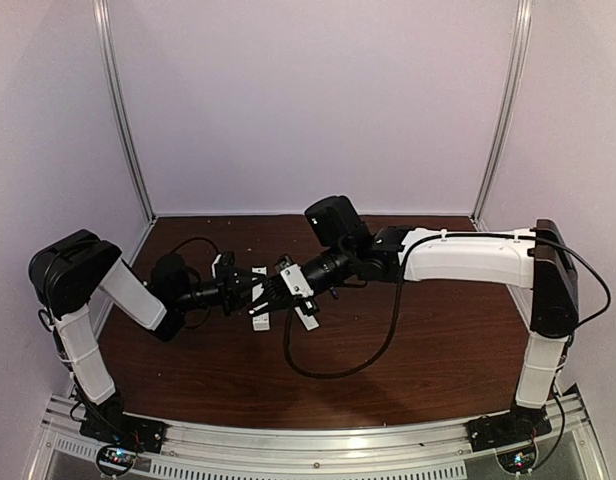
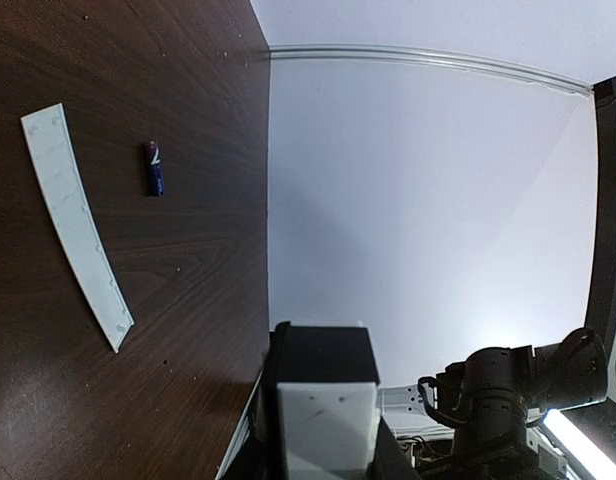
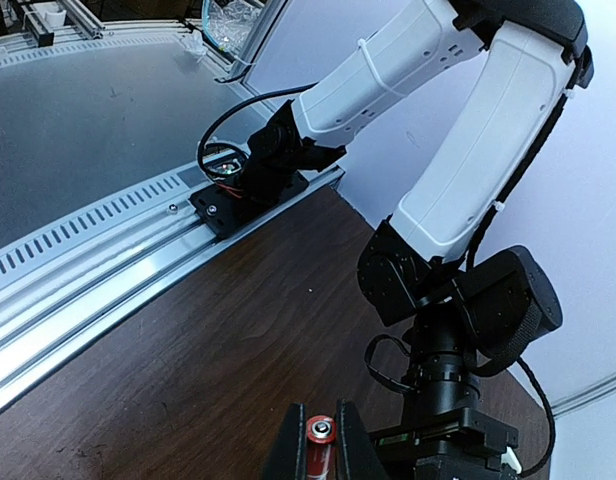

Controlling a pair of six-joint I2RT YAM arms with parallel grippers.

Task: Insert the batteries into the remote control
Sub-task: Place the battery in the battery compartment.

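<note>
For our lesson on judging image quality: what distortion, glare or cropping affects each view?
Top external: the frame posts bow slightly, and detail is lost against the dark table. Left wrist: the white cover strip looks curved, probably by the lens; a light strip glares bottom right. Right wrist: the rail bends, and the bottom edge crops the red battery between the fingers.

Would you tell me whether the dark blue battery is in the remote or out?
Out: the dark blue battery lies on the table beside a flat white strip.
</note>
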